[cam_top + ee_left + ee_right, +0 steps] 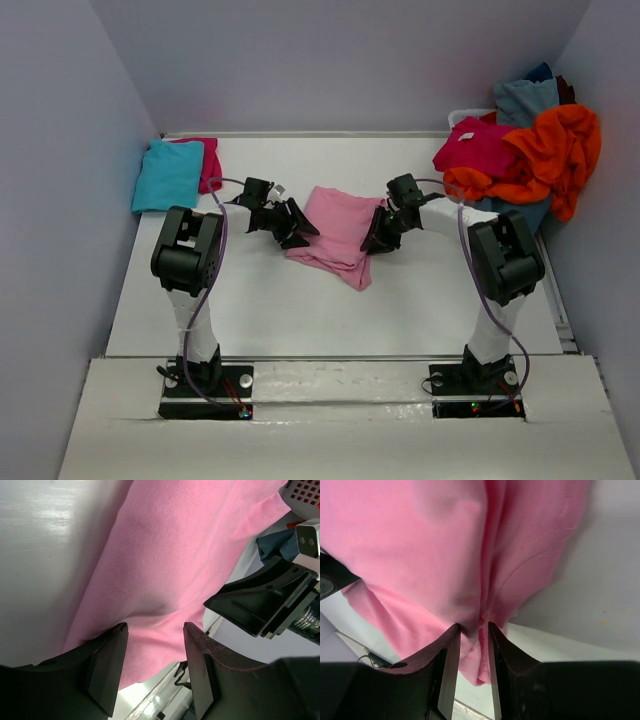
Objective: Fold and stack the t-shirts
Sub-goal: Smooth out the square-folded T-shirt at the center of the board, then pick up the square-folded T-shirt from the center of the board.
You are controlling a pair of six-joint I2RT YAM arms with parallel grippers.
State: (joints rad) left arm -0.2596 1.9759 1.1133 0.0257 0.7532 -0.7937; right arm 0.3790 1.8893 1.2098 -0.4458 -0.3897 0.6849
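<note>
Gripping anything, the right pincer (378, 238)?

No. Its fingers (447, 670) stand close together, and a fold of the pink shirt (420, 540) lies loose between the tips. It is part open at the shirt's right edge.

And the left pincer (298, 228)?

Released. In its wrist view the two fingers (107, 665) stand well apart, and the pink cloth lies loose across the gap. It sits at the shirt's left edge.

Where does the shirt lie?

On the worktop (300, 310), in the middle, between the two pincers. It is rumpled, with a corner trailing toward the near side.

Any containers?

One white basket (468, 113) at the far right corner. Only a bit of its rim shows from above, and its holed wall peeks into the left wrist view. Shirts are heaped on it: a magenta shirt (478, 148) in front, an orange shirt (555, 150) draped over the right side and a grey-blue shirt (522, 98) behind. Whether they sit inside it or just over it I cannot tell.

Anything on the other side?

A turquoise shirt (168, 175), folded, at the far left. It lies on a second folded shirt (208, 160), magenta, whose edge shows just beside it.
</note>
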